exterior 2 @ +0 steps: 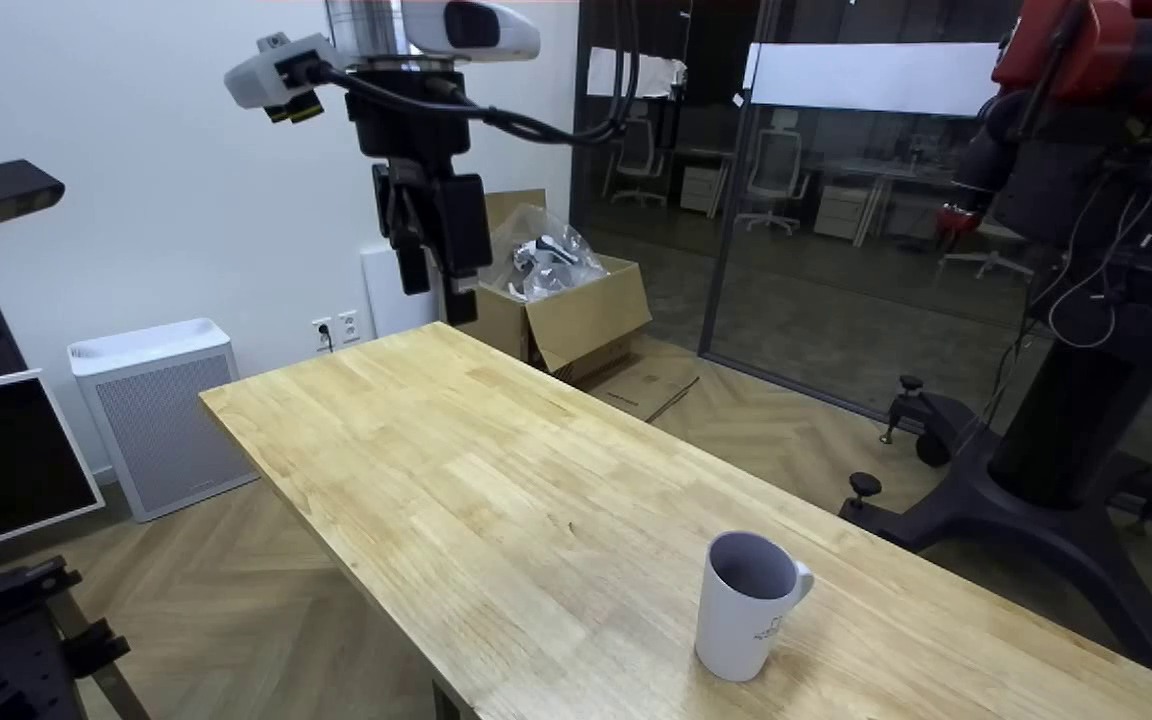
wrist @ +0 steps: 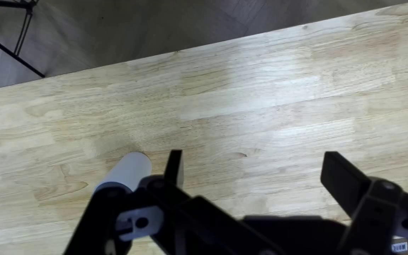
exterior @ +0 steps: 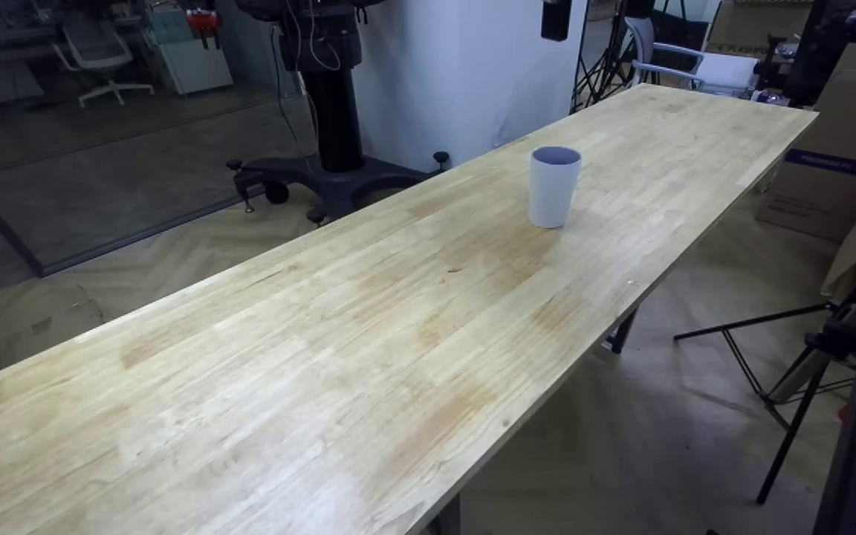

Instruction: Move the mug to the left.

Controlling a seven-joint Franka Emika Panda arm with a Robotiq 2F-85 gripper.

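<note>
Fingers (wrist: 344, 180) spread wide, with nothing between them: the gripper (wrist: 253, 159) hangs in the air, well apart from the mug (exterior 2: 733, 628). That mug stands upright, mouth up, with its handle (exterior 2: 806, 580) showing in an exterior view; in the wrist view it sits outside the two fingers, partly hidden behind one side of the gripper. By my judgement the task's work is all ahead: lining up over the mug, lowering, closing on it, carrying it left and letting it go (whether it already stands where it is wanted, and whose left is meant, these pictures do not say). Under the mug runs the long table (exterior 2: 436, 480), wooden and smooth-looking, so setting the mug down again should be easy anywhere away from the edges. Farther out, a cardboard box (exterior 2: 591, 330) with a clear plastic bag (exterior 2: 551, 265) in it sits near the table's end, and a dark wheeled stand (exterior: 337, 122) is near one long side.
</note>
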